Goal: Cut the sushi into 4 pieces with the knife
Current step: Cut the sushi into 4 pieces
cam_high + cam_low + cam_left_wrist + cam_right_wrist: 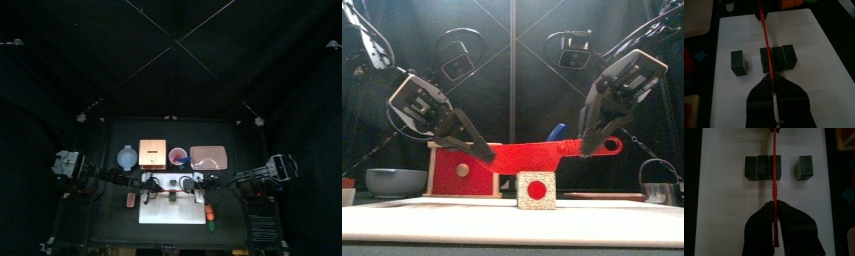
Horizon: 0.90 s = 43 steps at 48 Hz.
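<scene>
While above the sushi (537,190), knife (543,156) in both jaws.

Glossy red plastic knife (536,157); smooth matt dark green sushi (763,167); smooth matt white board (817,47); pale wood box (456,182); shiny metal cutter (659,190).

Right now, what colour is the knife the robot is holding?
Red; the toy knife shows best in the front view.

No readable text, numbers, brands or signs. Closest thing: plain red dot on pale end face of dark green toy sushi block (537,189), no lettering.
</scene>
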Each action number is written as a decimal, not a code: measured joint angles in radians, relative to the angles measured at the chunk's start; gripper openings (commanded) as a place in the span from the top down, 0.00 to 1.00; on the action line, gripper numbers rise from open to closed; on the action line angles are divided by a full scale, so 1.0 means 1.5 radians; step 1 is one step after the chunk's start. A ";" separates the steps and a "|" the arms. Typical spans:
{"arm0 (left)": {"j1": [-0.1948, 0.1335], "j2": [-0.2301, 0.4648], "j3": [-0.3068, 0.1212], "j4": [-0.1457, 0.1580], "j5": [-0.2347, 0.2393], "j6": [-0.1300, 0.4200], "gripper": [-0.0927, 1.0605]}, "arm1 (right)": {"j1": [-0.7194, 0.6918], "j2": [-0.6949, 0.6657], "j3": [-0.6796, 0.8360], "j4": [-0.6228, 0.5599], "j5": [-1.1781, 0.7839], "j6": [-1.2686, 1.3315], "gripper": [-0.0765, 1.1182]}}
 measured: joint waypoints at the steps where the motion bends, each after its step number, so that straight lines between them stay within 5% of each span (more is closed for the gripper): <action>1: 0.000 0.001 0.000 0.000 0.000 0.000 0.86 | 0.000 0.003 0.000 0.000 0.000 0.000 0.80; 18: -0.013 0.007 -0.003 -0.008 0.025 0.000 0.86 | 0.014 0.027 -0.011 0.009 0.000 0.000 0.80; 31: -0.014 0.055 -0.016 -0.018 0.029 0.001 0.86 | 0.012 0.073 -0.015 0.030 -0.002 0.000 0.80; 43: -0.017 0.085 -0.043 -0.022 0.076 0.001 0.86 | 0.016 0.094 -0.017 0.039 -0.001 0.000 0.80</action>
